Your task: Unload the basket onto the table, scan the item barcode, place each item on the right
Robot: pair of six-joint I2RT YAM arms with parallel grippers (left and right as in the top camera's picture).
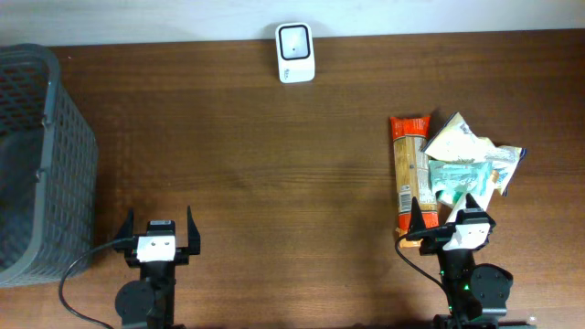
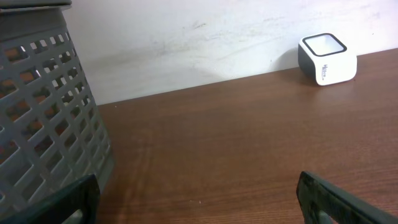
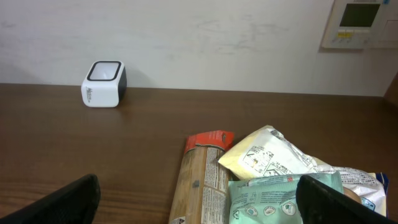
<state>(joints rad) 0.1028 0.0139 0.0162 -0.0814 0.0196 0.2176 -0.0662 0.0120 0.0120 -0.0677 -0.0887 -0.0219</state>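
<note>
A white barcode scanner (image 1: 295, 52) stands at the table's far edge, also seen in the left wrist view (image 2: 327, 58) and the right wrist view (image 3: 104, 83). A pile of items lies at the right: a long orange-brown packet (image 1: 408, 169) (image 3: 199, 180), a pale yellow packet (image 1: 454, 139) (image 3: 267, 155) and a mint green pouch (image 1: 457, 178) (image 3: 280, 199). My right gripper (image 1: 444, 208) (image 3: 199, 208) hovers open at the pile's near end, holding nothing. My left gripper (image 1: 160, 216) (image 2: 199, 205) is open over bare table at the front left.
A grey slatted basket (image 1: 41, 155) (image 2: 43, 106) fills the left side of the table, close to my left gripper. A white wall runs behind the table, with a control panel (image 3: 360, 22) on it at the right.
</note>
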